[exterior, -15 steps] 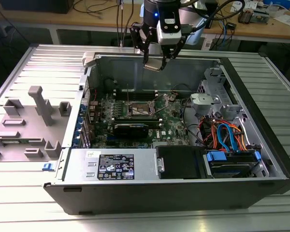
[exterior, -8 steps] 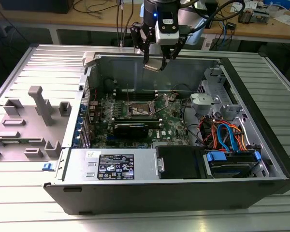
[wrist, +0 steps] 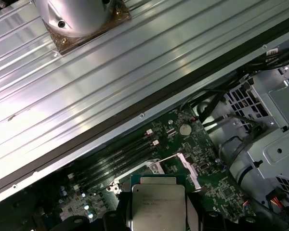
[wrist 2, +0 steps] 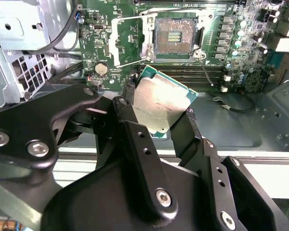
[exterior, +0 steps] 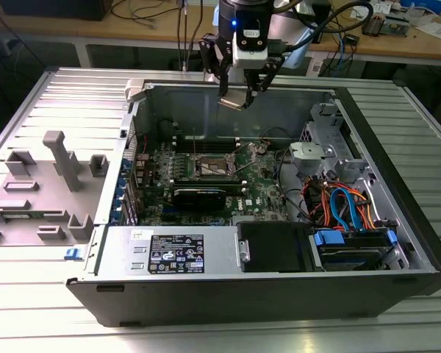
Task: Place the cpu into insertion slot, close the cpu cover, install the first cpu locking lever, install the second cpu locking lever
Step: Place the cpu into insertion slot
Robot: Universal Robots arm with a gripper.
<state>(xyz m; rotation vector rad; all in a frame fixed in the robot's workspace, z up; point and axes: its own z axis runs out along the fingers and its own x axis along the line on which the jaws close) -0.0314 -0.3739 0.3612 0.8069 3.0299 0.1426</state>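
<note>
Above the computer case [exterior: 242,293], clamped cpu [wrist 2: 161,103]

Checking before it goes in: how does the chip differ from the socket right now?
The chip is clamped in the gripper, raised and tilted; the socket lies flat on the green board. The chip's top is silvery; the socket's middle is dark and empty. Both are square.

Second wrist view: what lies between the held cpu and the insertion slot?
In the second wrist view, memory slots on the green motherboard lie between the cpu, clamped in the gripper, and the open insertion slot.
</note>
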